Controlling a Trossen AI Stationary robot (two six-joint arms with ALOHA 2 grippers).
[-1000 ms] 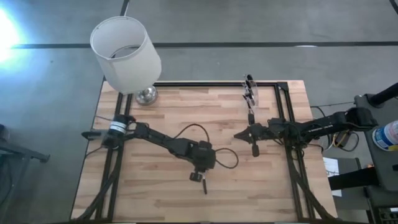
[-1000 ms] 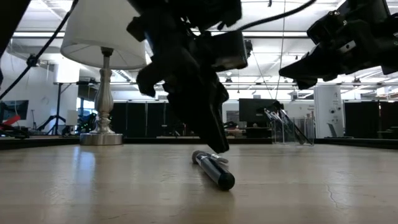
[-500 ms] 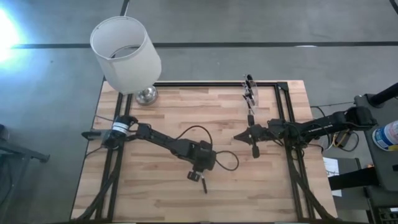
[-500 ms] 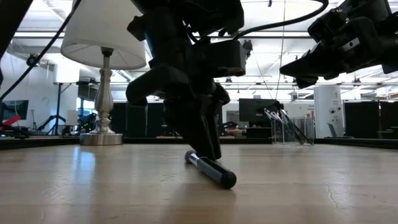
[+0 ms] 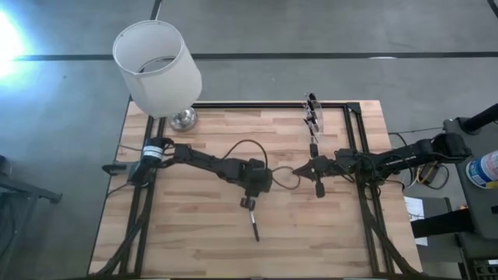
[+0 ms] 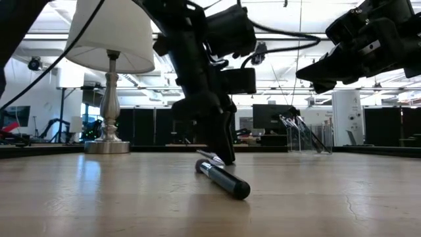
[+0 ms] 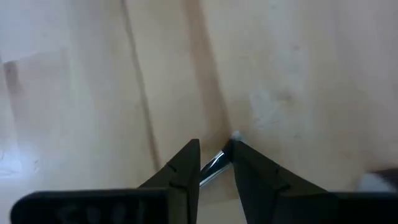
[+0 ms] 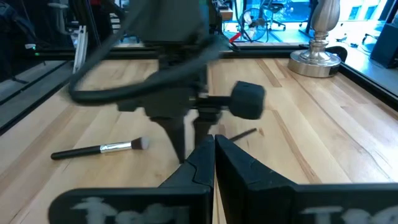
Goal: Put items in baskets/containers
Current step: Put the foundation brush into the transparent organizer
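Since a moment ago my left gripper (image 5: 247,204) has pulled farther off, fingers (image 7: 184,169) parted astride a pen; I should close squarely. Right gripper (image 5: 299,170) waits clenched.

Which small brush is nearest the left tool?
The dark-handled brush lying on the wooden table, beside the left tool's fingers; those in the clear cup stand apart.

A dark-handled brush (image 5: 254,225) lies flat on the table; the clear cup (image 5: 313,114) stands upright holding brushes.
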